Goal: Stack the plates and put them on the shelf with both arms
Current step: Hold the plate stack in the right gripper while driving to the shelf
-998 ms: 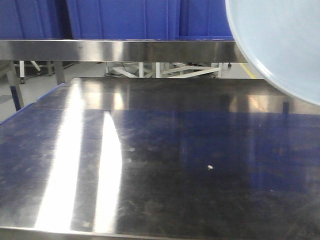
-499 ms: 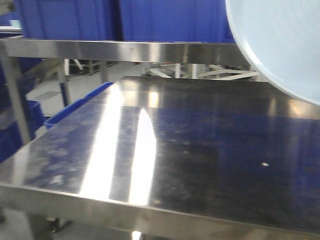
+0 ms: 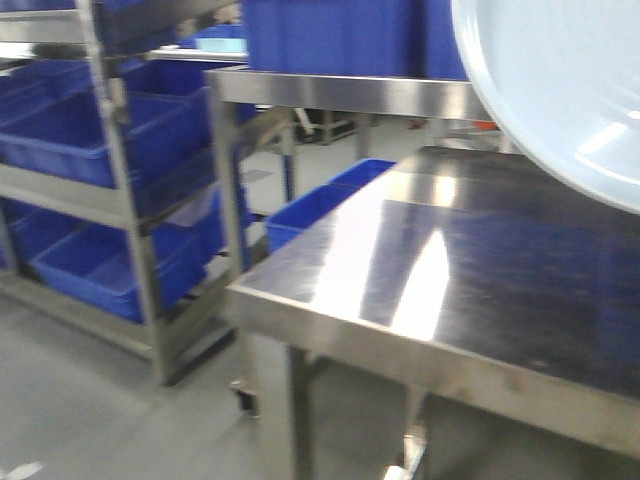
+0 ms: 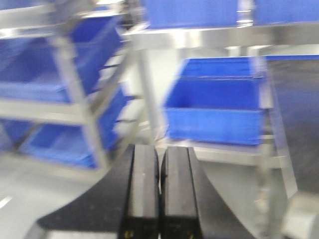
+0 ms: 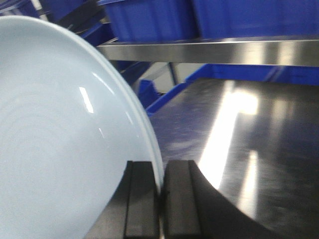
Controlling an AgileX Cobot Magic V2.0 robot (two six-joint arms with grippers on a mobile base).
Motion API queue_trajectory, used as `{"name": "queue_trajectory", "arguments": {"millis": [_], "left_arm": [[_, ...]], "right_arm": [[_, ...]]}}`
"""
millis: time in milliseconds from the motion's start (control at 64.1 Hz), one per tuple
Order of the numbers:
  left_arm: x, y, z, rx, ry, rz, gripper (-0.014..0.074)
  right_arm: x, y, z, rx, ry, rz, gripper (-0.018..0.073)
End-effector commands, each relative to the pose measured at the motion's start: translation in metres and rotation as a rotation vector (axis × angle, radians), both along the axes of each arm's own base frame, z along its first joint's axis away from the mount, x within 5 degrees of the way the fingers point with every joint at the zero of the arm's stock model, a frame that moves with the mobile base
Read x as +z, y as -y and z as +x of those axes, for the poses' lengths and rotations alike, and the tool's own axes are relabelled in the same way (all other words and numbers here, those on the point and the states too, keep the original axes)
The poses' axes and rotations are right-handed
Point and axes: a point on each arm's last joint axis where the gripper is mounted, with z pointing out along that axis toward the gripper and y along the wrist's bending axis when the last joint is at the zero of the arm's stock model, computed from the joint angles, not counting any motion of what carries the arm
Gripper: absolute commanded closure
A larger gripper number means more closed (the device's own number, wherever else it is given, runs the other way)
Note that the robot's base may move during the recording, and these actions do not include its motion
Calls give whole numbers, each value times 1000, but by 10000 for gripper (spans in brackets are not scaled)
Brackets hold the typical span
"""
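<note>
Though blurred in places, shows a workroom of steel furniture and blue crates (image 3: 90,130) from three cameras.

From the right wrist: right gripper (image 5: 160,199) at bottom centre, black jaws pressed nearly together on the thin lower rim of a round, pale blue-white plate (image 5: 60,139). Fills the left half of that view, tilted up on edge, with faint rings and streaks of light on its face. Cannot tell whether one plate or two sit in the grip. Beyond and to the right, a dark shiny steel tabletop (image 5: 239,149); farther off, a steel rail (image 5: 209,50) beneath more blue crates.

From the front camera: same plate hanging in the top right corner, clear of the tabletop. At far left, the shelf (image 3: 70,192), a steel rack with tiers carrying blue crates, well apart from the plate, with grey floor (image 3: 80,400) in front of it.

From the left wrist: left gripper (image 4: 159,194) at bottom centre, jaws closed flat against each other with nothing between them. Ahead of it, heavily blurred, rack posts and rails at left and one of the blue crates at centre.
</note>
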Motion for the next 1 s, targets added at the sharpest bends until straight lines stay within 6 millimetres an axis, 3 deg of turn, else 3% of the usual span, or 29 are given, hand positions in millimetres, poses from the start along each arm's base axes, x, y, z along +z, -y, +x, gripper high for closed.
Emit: {"name": "queue_trajectory", "arguments": {"millis": [0, 983], "left_arm": [[19, 0, 1, 4, 116, -35, 514], [19, 0, 1, 4, 116, -35, 514]], "right_arm": [[19, 3, 0, -35, 121, 18, 509], [19, 3, 0, -35, 121, 18, 509]]}}
